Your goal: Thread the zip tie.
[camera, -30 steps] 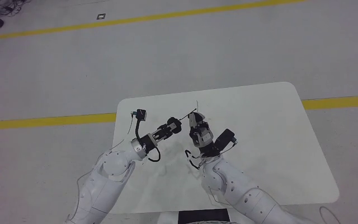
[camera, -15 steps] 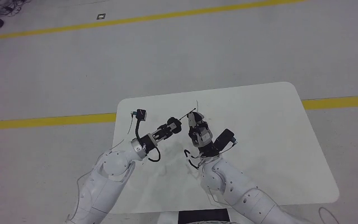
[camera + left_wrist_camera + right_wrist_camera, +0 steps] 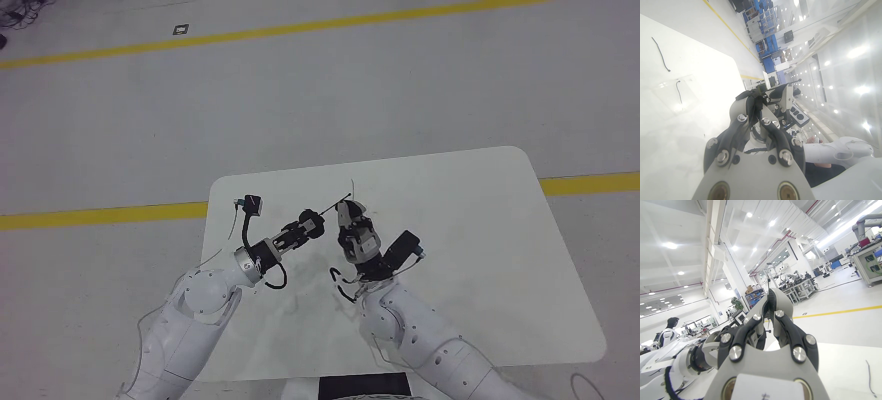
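Note:
A thin black zip tie (image 3: 335, 204) is held above the white table (image 3: 480, 220) between my two grippers, which meet near the table's left half. My left gripper (image 3: 312, 222) has its black fingers shut on a strand of the tie (image 3: 752, 113). Just beyond it, my right gripper (image 3: 347, 212) is shut on the tie (image 3: 768, 306), whose small head (image 3: 769, 280) sticks out past the fingertips. In the left wrist view the right gripper's pale fingers (image 3: 786, 94) stand close behind the left gripper (image 3: 753, 98), with the tie's end (image 3: 799, 80) poking out.
A loose black zip tie (image 3: 660, 55) lies on the table, and another (image 3: 678, 92) lies on a clear plastic sheet (image 3: 676, 94) beside it. One loose tie (image 3: 869, 378) lies near the right arm. The table's right half (image 3: 500, 280) is bare.

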Controlling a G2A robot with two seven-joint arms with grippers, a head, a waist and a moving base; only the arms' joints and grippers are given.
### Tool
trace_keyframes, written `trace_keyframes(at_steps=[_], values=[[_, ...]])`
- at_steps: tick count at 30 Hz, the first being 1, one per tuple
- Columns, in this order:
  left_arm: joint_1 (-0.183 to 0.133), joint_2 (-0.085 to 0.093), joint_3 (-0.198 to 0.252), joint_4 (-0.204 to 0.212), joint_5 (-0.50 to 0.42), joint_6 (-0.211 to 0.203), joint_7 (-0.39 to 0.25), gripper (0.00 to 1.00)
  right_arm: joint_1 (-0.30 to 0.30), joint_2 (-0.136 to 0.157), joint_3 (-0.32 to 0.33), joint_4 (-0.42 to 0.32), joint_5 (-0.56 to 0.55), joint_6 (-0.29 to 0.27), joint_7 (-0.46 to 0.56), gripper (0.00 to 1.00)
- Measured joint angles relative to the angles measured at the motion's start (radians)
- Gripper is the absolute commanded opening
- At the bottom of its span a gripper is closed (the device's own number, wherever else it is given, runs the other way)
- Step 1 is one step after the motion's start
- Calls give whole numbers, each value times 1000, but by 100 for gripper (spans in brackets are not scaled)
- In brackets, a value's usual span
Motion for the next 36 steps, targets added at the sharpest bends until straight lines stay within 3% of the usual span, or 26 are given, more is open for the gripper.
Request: trace_keyframes(at_steps=[36], values=[[0, 0, 0, 0, 0, 0, 0, 0, -11, -25, 36, 20, -32, -21, 10, 0]])
